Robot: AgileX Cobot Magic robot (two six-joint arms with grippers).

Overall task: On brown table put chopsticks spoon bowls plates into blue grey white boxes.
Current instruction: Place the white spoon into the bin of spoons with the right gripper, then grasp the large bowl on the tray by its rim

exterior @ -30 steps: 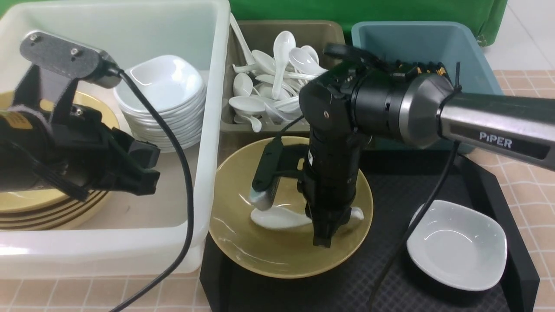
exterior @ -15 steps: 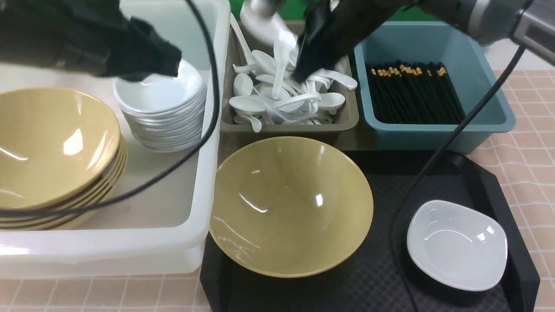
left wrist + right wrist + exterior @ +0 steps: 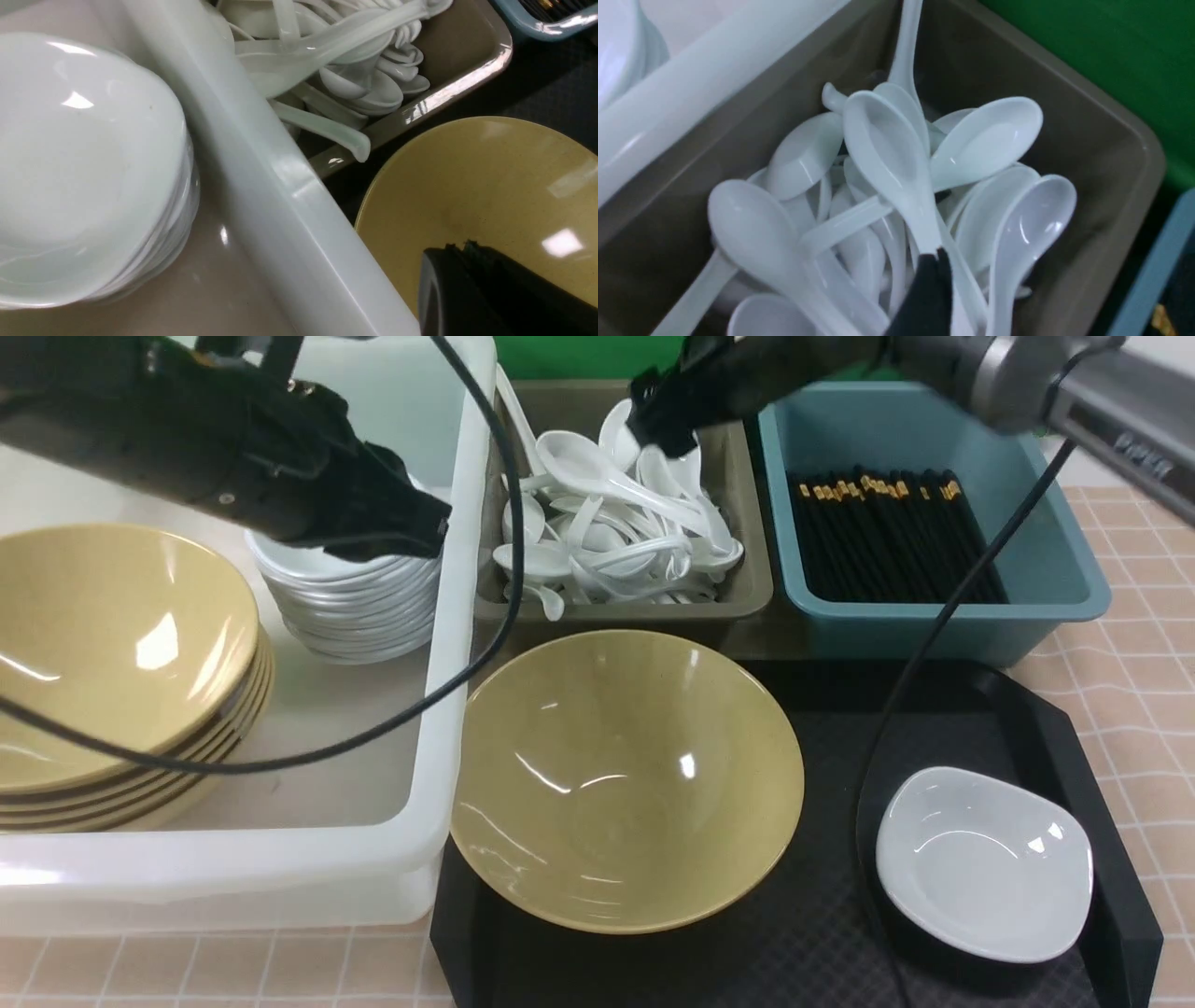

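My right gripper hovers open over the grey box, which holds a pile of white spoons. One spoon lies on top of the pile, its handle running past the single black finger that shows. My left gripper is shut and empty above the stack of white plates in the white box. A stack of yellow bowls sits there too. One yellow bowl and one white plate rest on the black tray. Black chopsticks fill the blue box.
The grey and blue boxes stand behind the tray and the white box to its left on the checked table. The left arm's cable droops across the white box. The right arm's cable hangs over the tray. A green backdrop rises behind the boxes.
The right gripper lifted the spoon out of the yellow bowl on the tray, carried it back over the grey box and opened. The left arm rose and moved back over the plate stack.
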